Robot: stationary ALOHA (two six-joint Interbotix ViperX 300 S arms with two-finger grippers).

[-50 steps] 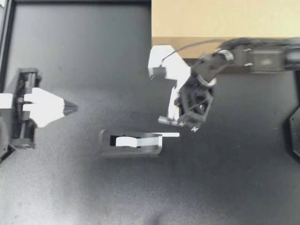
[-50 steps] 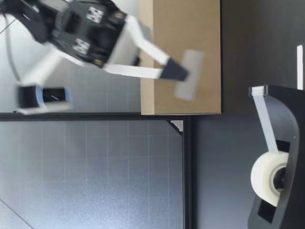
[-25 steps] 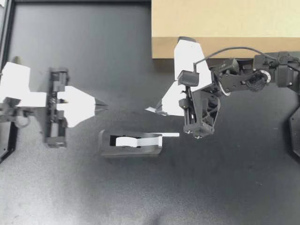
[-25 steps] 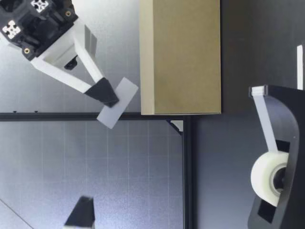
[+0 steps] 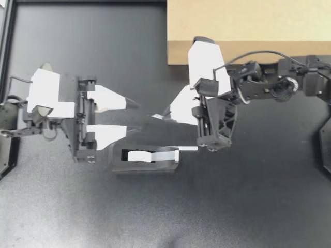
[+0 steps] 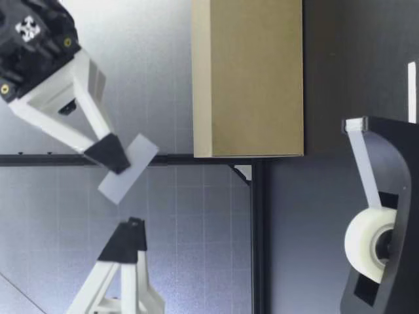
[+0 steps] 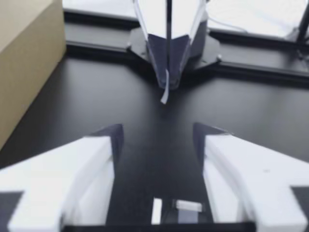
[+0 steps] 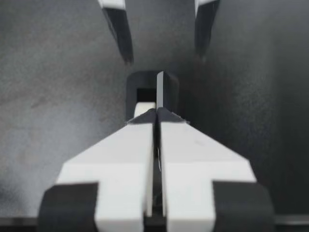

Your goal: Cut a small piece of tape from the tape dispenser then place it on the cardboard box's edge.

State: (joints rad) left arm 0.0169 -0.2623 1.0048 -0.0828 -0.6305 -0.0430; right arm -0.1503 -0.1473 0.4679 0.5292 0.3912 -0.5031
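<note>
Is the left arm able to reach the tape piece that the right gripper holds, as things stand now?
Probably yes. The left gripper is open and faces the tape piece, which sticks out from the shut right gripper, with nothing between them.

— What is everything resting on?

— A flat black table (image 5: 103, 206) with a matte top.

— And what lies on it?

— A black tape dispenser (image 5: 145, 160) stands near the middle, set lengthwise from left to right with its cutter end on the right. A thin white strip (image 5: 189, 148) lies on the table just beside that end.

— Anything else?

— A cardboard box (image 5: 248, 26) stands on the far right part of the table, well apart from the dispenser.
</note>
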